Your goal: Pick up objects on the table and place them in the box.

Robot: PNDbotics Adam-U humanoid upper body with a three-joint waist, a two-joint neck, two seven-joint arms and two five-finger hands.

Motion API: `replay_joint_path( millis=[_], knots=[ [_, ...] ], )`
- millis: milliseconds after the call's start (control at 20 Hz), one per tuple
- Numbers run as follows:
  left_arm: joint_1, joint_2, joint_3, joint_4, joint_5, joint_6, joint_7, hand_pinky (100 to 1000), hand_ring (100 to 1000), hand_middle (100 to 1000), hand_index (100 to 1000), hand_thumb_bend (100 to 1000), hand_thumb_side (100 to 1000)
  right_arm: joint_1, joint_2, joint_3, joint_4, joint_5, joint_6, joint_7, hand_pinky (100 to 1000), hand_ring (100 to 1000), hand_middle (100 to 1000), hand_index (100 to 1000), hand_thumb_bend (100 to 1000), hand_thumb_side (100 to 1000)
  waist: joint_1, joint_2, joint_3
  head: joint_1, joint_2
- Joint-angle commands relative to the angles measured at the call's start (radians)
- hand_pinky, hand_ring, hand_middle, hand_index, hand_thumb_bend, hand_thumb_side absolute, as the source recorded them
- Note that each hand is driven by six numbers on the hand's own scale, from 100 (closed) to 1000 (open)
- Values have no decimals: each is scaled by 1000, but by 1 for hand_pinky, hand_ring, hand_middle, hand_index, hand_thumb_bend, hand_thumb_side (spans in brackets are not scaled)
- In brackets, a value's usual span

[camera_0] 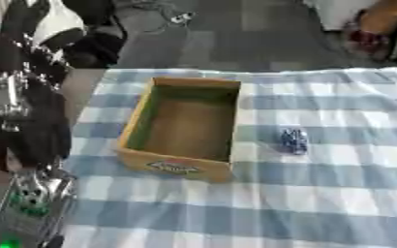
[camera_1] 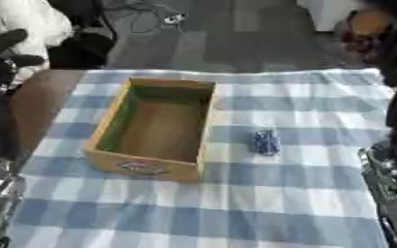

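Left eye view shows an open, empty cardboard box [camera_0: 185, 131] with yellow-tan walls and a printed label on its near side, standing on a bench covered by a blue-and-white checked cloth [camera_0: 320, 203]. Just to the box's right, apart from its wall, lies the only loose thing to be seen: a small dark-blue, patterned oblong object [camera_0: 293, 140]; what it is cannot be made out. Its long axis runs roughly from near to far, nearly parallel to the box's long sides.

The left hand [camera_0: 20, 29], black, is raised at the upper left of that view, well away from the object and beyond the box's left side; its fingers look dark and bunched, but whether they are spread or curled cannot be told, and nothing shows in them. The left arm's silver forearm fills the lower left corner. In the right eye view, part of the right arm comes in along the right edge, and silver parts show at the lower right, but the right hand itself cannot be picked out.

Since the object sits right of the box, the right arm looks the nearer one; a reach from the left would have to cross the box.
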State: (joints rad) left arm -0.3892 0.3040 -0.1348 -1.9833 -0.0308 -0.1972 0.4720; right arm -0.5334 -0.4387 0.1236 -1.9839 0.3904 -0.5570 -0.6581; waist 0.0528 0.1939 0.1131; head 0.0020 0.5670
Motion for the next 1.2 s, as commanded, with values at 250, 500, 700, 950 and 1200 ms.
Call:
replay_joint_path(
  millis=[250,500,700,950,1200],
  knots=[
    [-10,28,-2,-17,-3,0,1,608,717,919,1000,304,1000,-18,0,-6,-16,1,-60,-63,165,186,189,277,100,1000,-2,-14,0,14,-1],
    [-9,28,-3,-17,-3,1,1,608,717,919,1000,304,1000,-19,0,-5,-16,2,-59,-62,165,186,190,277,100,1000,-2,-14,1,16,-2],
    [-10,26,-3,-17,-3,0,1,610,717,918,1000,305,1000,-2,0,-12,-16,6,-29,-58,154,183,185,283,100,1000,-3,-19,11,21,-4],
    [-8,20,-1,-17,-5,-2,4,611,717,918,1000,306,1000,19,-3,-35,-16,52,57,-32,184,225,226,333,100,1000,-4,-27,24,25,-13],
    [5,28,-9,-17,-4,4,-3,612,717,917,1000,308,1000,10,-49,22,40,56,250,175,203,393,399,489,100,1000,-19,-49,38,-1,1]
  ],
)
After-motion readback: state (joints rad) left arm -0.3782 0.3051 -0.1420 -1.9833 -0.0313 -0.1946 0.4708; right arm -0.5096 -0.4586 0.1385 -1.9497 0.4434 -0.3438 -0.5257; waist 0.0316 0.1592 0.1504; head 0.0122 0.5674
